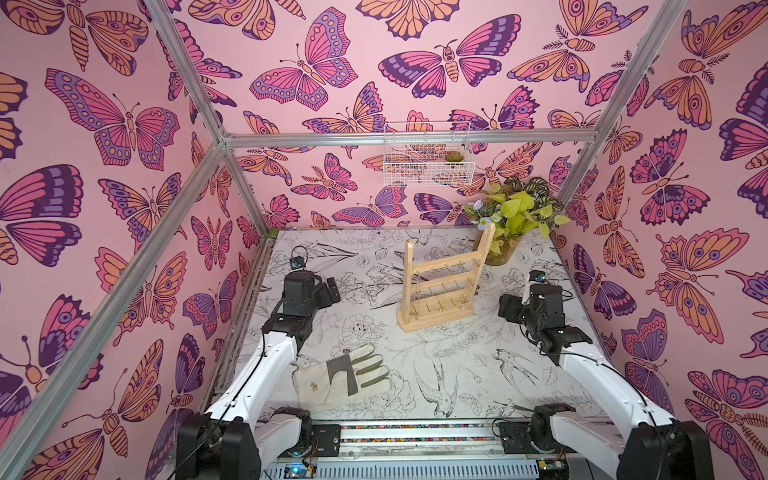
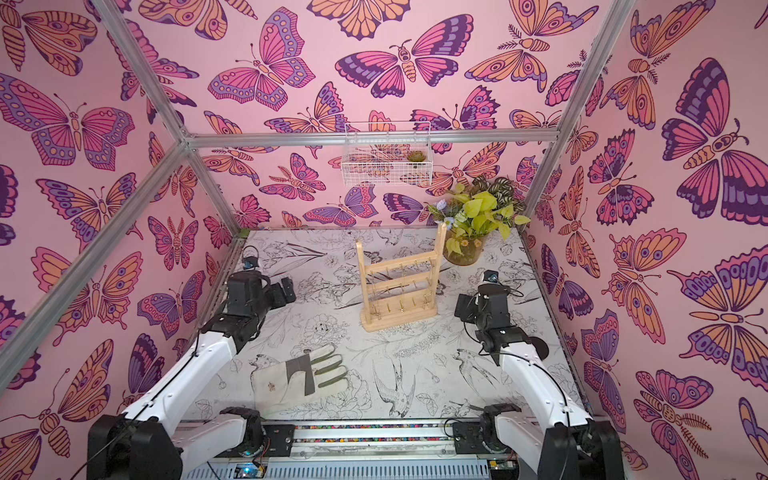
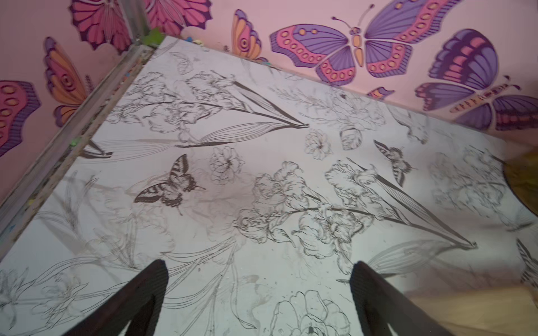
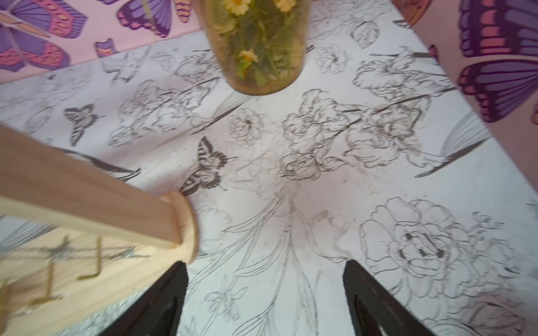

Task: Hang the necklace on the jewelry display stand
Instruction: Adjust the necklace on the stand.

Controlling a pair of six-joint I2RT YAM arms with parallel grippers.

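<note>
A table (image 1: 374, 257) printed with line-drawn flowers and birds sits inside pink butterfly walls (image 1: 332, 83). Nearest the camera, in the lower middle of both top views, a pale work glove (image 1: 340, 374) lies flat, fingers pointing to the right.

Beyond it, at mid-left, the left gripper (image 3: 259, 266) hangs over bare table; its wrist view shows the jaws spread wide with nothing between them. At mid-right, the right gripper (image 4: 265, 264) has its jaws apart too, with only printed table between them.

The jewelry display stand (image 1: 436, 320) stands upright at the centre of a top view, just left of the right gripper, with a strip of table showing between them. In the right wrist view, at lower left, a thin silvery chain, seemingly the necklace (image 4: 87, 253), lies across the stand's gold hooks (image 4: 97, 261); it is too blurred to say more.

Farther back, at upper right of the table, is a glass vase of greenery (image 1: 515, 216). A white wire basket (image 1: 428, 162) holding a small succulent (image 1: 454, 157) hangs on the back wall.
</note>
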